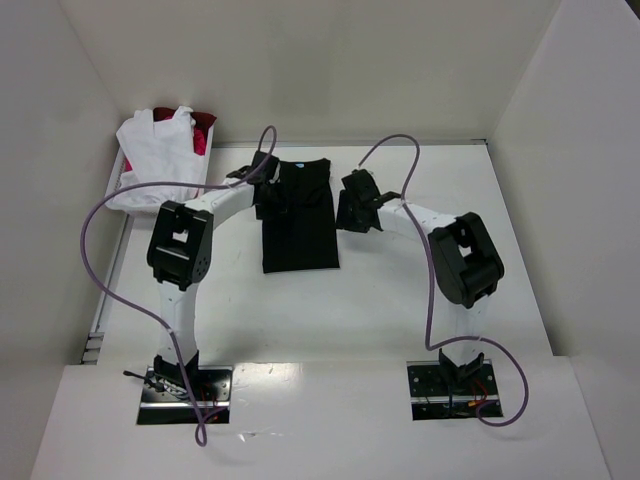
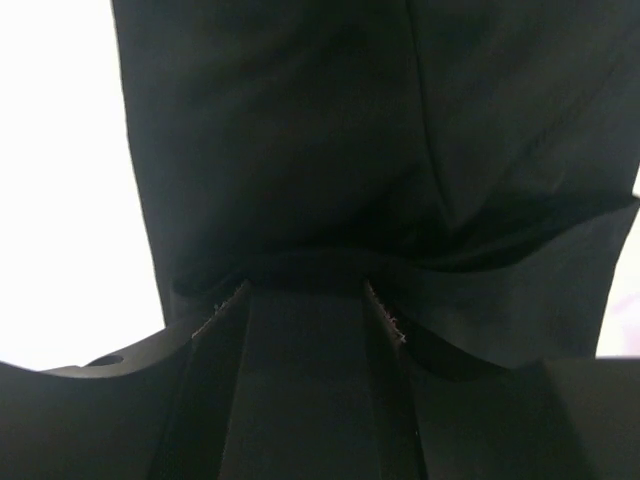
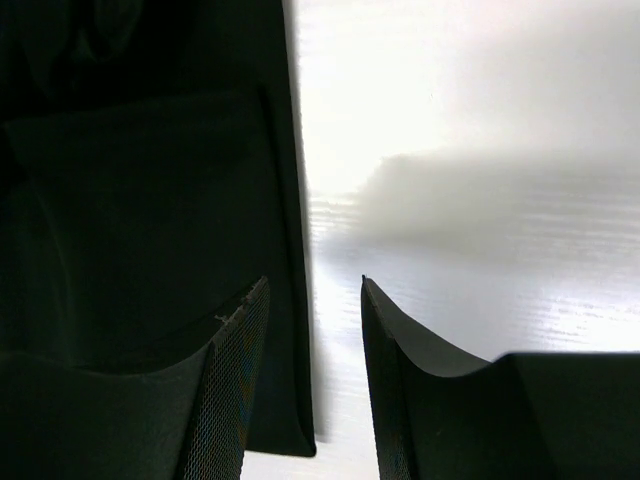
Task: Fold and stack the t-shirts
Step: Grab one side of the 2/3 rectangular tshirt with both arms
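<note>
Left end effector [image 2: 305, 290], jaws partway apart, meets the bunched left hem of the black t-shirt [image 1: 300, 225]; right end effector [image 3: 315, 285], slightly less parted, straddles its right edge. It lies midway along the far edge of the surface [image 1: 400, 300]. Best to pinch both sides together, level.

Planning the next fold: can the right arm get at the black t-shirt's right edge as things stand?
Probably yes. The right tool is open right at that edge of the black t-shirt, one finger over the cloth, the other over bare table, with nothing between.
</note>
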You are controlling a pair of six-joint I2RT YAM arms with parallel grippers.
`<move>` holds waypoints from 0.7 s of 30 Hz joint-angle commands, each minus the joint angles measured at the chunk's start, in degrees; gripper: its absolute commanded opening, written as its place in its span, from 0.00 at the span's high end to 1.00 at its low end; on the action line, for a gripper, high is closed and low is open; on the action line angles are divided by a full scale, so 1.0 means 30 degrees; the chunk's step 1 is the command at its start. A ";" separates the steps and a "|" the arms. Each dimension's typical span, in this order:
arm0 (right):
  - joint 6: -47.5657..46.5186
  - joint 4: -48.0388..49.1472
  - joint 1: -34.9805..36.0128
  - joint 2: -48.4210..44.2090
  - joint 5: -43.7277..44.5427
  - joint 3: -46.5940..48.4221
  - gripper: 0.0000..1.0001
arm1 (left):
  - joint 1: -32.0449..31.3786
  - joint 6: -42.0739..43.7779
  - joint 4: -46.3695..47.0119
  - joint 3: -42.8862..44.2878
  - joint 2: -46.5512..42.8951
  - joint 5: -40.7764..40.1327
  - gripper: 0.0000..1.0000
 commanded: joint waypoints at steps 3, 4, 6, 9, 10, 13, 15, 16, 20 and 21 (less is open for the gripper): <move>0.0586 0.0905 -0.0078 -0.2189 -0.0478 -0.1228 0.52 | 0.0601 0.0187 0.0451 0.1627 0.0751 -0.0216 0.40; 0.0586 0.0905 -0.0078 -0.2450 -0.0652 -0.1436 0.52 | 0.0602 0.0187 0.0452 0.1803 0.0752 -0.0506 0.39; 0.0762 0.0905 -0.0078 -0.2746 -0.0830 -0.1961 0.52 | 0.0807 0.0187 0.0219 0.2474 0.1190 -0.0509 0.37; 0.0937 0.0905 -0.0078 -0.3594 -0.1792 -0.2665 0.50 | 0.0982 0.0363 -0.0252 0.2887 0.0989 -0.0509 0.33; 0.0937 0.1079 -0.0078 -0.3799 -0.1970 -0.2842 0.49 | 0.0982 0.0363 -0.0252 0.2570 0.0349 -0.0509 0.28; 0.0937 0.1080 -0.0078 -0.4590 -0.2382 -0.3604 0.45 | 0.0982 0.0568 -0.0542 0.1808 -0.1493 -0.0949 0.20; 0.0734 0.1080 0.0360 -0.4855 -0.2587 -0.4042 0.43 | 0.0982 0.0568 -0.0750 0.0463 -0.2611 -0.0949 0.14; 0.0732 0.0877 0.0362 -0.4855 -0.2790 -0.4045 0.42 | 0.0982 0.0568 -0.0750 -0.0152 -0.3806 -0.0717 0.14; 0.0732 0.0875 0.1153 -0.4855 -0.3173 -0.4951 0.41 | 0.0982 0.0568 -0.1128 -0.3316 -0.6187 -0.0101 0.12; 0.0732 0.0875 0.1385 -0.4855 -0.3173 -0.5127 0.40 | 0.0982 0.0365 -0.1130 -0.3873 -0.6510 0.0075 0.12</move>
